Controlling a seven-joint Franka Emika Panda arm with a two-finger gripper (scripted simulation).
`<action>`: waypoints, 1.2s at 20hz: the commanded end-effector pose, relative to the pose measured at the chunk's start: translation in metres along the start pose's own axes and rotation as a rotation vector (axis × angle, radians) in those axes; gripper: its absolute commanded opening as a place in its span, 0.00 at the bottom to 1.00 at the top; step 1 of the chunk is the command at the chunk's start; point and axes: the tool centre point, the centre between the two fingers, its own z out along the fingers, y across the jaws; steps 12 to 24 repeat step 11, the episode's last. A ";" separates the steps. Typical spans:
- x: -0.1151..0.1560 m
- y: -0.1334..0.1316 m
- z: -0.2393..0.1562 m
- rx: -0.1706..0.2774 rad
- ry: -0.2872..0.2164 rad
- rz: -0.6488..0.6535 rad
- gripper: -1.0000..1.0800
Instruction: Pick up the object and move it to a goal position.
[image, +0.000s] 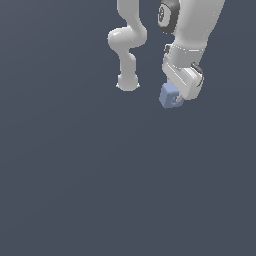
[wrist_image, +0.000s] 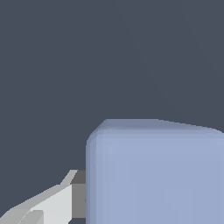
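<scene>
1. While the white arm (image: 192, 30) leans in from the top of the exterior view, the gripper (image: 176, 98) is closed on the pale blue cube (image: 170, 96), which sits at its tip
2. Seen from the wrist, the cube (wrist_image: 155, 173) fills the near field, with one grey finger pad (wrist_image: 78, 194) pressed flat against its side
3. Behind them lies only a plain dark grey ground (image: 100, 190)

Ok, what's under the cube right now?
Nothing visible under the cube: it hangs at the gripper, with only plain dark background around it. In the wrist view the cube covers whatever lies past it.
</scene>
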 end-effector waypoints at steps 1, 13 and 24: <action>-0.015 0.006 -0.013 0.000 0.001 0.001 0.00; -0.036 0.013 -0.032 -0.001 -0.002 0.001 0.00; -0.036 0.013 -0.032 -0.001 -0.002 0.001 0.00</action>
